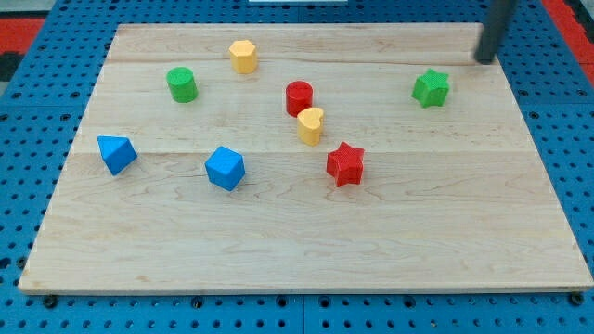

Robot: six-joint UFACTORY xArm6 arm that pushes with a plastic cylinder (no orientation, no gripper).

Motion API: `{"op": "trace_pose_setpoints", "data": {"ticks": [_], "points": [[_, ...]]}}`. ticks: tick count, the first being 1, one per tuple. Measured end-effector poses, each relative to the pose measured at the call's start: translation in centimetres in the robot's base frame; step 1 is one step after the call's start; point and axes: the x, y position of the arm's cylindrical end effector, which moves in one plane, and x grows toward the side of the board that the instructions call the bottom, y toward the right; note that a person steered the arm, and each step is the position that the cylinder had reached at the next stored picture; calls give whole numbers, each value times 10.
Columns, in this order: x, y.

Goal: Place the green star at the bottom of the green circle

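Observation:
The green star lies near the view's upper right of the wooden board. The green circle, a short cylinder, stands at the upper left, far from the star. My tip is at the top right, a little above and to the right of the green star, not touching it. The rod rises out of the view's top edge.
A yellow hexagon sits right of the green circle. A red cylinder, a yellow heart-like block and a red star cluster in the middle. A blue triangular block and a blue cube lie at the left.

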Motion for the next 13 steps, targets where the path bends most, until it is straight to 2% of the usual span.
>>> {"op": "trace_pose_setpoints", "data": {"ticks": [1,3,4,5,6,8,9,13], "points": [[39,0],[48,-98],[50,-126],[69,-125],[67,-139],[7,-217],[4,-269],[28,-324]]}}
